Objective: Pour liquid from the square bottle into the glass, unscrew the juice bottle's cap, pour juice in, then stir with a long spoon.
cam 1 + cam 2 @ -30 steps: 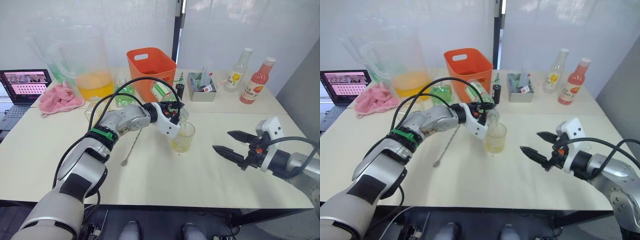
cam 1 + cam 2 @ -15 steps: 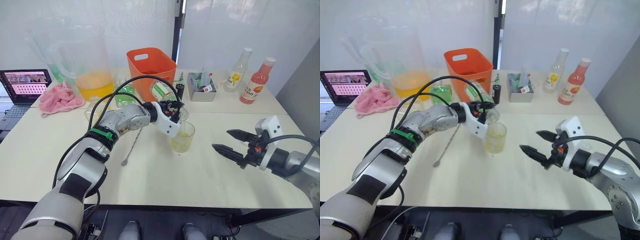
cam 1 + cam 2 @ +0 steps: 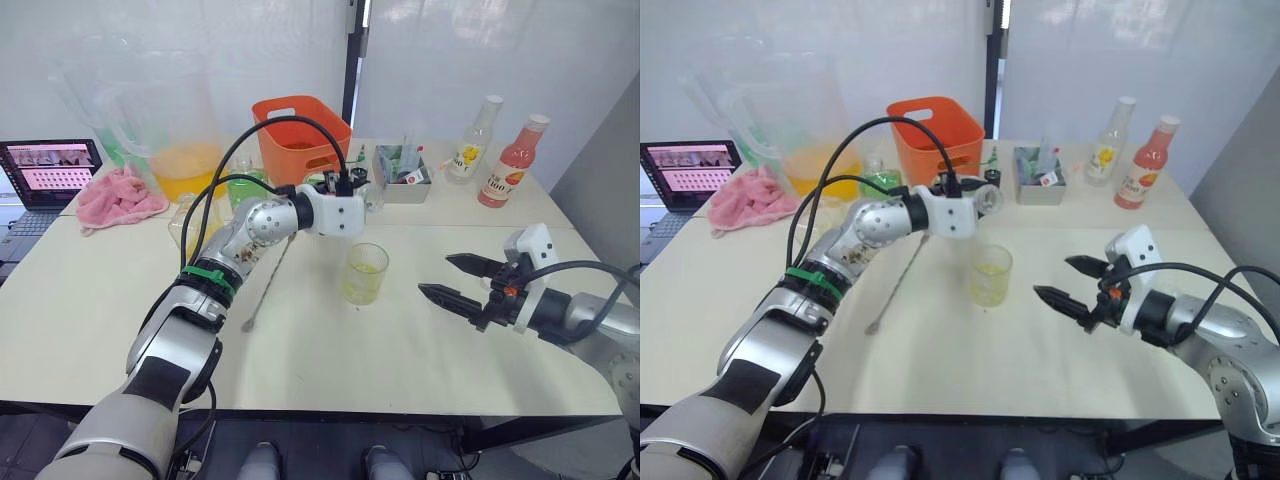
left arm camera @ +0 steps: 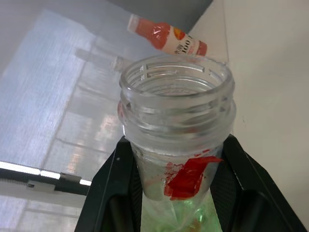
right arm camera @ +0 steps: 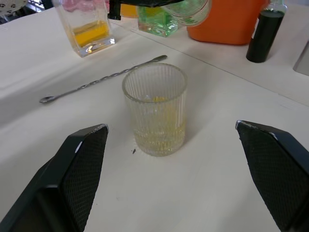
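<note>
Left hand (image 4: 176, 193) clamped on uncapped juice bottle (image 4: 176, 125) — right hand (image 3: 447, 279) spread, near glass (image 3: 365, 273).

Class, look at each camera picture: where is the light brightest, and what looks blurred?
Left wrist view: juice bottle mouth sharp, pink-red bottle behind it soft, window bright. Right wrist view: glass sharp, right gripper fingers blurred. Left eye view: bright backlit wall washes out the pitcher.
</note>
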Motion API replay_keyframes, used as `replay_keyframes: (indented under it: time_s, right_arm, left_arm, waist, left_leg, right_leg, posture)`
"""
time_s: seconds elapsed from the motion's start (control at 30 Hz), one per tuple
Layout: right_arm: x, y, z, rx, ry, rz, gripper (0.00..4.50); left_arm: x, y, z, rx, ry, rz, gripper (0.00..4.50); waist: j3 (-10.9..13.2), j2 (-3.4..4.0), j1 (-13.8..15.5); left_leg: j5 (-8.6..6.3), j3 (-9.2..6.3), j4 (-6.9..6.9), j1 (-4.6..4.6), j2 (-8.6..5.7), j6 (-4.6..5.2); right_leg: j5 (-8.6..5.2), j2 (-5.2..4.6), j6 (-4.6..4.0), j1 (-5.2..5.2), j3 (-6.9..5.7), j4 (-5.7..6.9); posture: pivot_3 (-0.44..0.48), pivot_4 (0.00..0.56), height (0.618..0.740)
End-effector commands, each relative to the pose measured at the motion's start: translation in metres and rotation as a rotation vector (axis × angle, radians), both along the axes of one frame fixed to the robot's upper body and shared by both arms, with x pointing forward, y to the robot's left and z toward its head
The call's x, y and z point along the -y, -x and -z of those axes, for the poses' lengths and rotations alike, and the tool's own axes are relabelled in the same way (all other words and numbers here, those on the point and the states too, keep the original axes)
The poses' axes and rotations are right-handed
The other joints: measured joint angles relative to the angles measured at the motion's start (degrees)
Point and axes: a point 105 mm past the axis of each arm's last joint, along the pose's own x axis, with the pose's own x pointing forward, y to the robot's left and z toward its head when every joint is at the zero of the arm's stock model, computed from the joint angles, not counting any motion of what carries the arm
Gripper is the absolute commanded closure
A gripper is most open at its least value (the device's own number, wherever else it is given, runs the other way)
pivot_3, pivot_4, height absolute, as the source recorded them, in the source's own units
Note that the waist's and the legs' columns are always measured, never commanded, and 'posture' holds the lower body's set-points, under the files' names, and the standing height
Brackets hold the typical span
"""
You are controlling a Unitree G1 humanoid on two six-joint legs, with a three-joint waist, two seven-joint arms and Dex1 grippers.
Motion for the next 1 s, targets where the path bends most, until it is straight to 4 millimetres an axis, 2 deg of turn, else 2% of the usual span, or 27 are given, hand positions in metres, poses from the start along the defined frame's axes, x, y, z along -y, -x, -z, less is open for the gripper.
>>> replay_keyframes:
  time_s: [0.03,0.1,0.33,0.4,0.47,0.57,0.73,0.9,1.0]
  right_arm:
    - [0.000,-0.003,-0.016,0.059,-0.011,-0.028,0.03]
    - [0.000,-0.005,-0.020,0.066,-0.020,-0.038,0.03]
    - [0.001,-0.007,-0.023,0.068,-0.026,-0.047,0.03]
    - [0.002,-0.009,-0.031,0.085,-0.051,-0.059,0.03]
    - [0.000,-0.011,-0.033,0.048,-0.046,-0.140,0.03]
    - [-0.004,-0.014,-0.032,0.009,-0.031,-0.216,0.03]
    - [-0.012,-0.020,-0.037,-0.002,-0.025,-0.307,0.03]
    - [-0.017,-0.023,-0.036,-0.019,-0.019,-0.359,0.03]
    - [-0.022,-0.020,-0.034,-0.048,-0.022,-0.432,0.03]
  left_arm:
    - [-0.007,0.012,-0.038,-0.053,0.214,0.033,3.07]
    - [-0.012,0.017,-0.046,-0.093,0.288,0.036,3.07]
    - [-0.018,0.025,-0.054,-0.174,0.378,0.025,3.07]
    - [-0.028,0.030,-0.063,-0.214,0.455,0.017,3.07]
    - [-0.079,0.046,-0.067,-0.390,0.613,0.014,3.07]
    - [-0.120,0.070,-0.067,-0.560,0.778,0.044,3.07]
    - [-0.150,0.098,-0.055,-0.665,0.801,-0.018,3.07]
    - [-0.165,0.120,-0.039,-0.746,0.779,-0.085,3.07]
    - [-0.189,0.140,-0.023,-0.780,0.797,-0.186,3.07]
  waist:
    - [0.00,0.00,-0.05]
    - [0.00,0.00,-0.18]
    - [0.00,0.00,0.04]
    - [0.00,0.00,0.01]
    - [0.00,0.02,-0.92]
    - [0.01,0.04,-2.77]
    - [0.02,0.03,-2.60]
    - [0.03,-0.02,-1.58]
    - [0.03,-0.02,-1.81]
  left_leg:
    - [0.00,0.00,0.01,0.00,0.00,0.00]
    - [0.00,0.00,0.02,0.01,0.00,0.00]
    - [0.00,-0.02,0.07,0.01,0.00,0.01]
    - [0.00,-0.02,0.07,0.03,0.00,0.01]
    - [0.00,-0.02,0.09,0.04,0.00,0.01]
    - [0.00,-0.01,-0.12,0.21,0.08,0.01]
    - [0.00,-0.12,0.08,0.27,0.11,0.01]
    - [0.00,-0.11,0.19,0.29,0.11,-0.01]
    - [-0.01,-0.10,0.18,0.28,0.12,-0.01]
  right_leg:
    - [0.00,0.00,0.00,0.01,0.00,0.01]
    - [0.02,0.00,-0.03,0.01,0.00,0.02]
    - [0.04,0.00,-0.05,0.06,0.00,0.01]
    - [0.03,0.00,-0.05,0.06,0.00,0.01]
    - [0.04,0.01,-0.05,0.06,0.01,0.02]
    - [0.20,0.07,-0.43,0.02,0.07,0.19]
    - [-0.12,0.16,-0.11,0.07,0.03,0.45]
    - [-0.12,0.15,-0.13,0.13,0.03,0.44]
    - [-0.14,0.15,-0.17,0.11,0.04,0.42]
  posture:
    - [0.000,0.150,0.740]
    - [0.000,0.150,0.740]
    - [0.000,0.150,0.740]
    - [0.000,0.150,0.740]
    - [0.000,0.150,0.740]
    - [0.000,0.150,0.740]
    - [0.000,0.150,0.740]
    - [0.000,0.150,0.740]
    - [0.000,0.150,0.740]
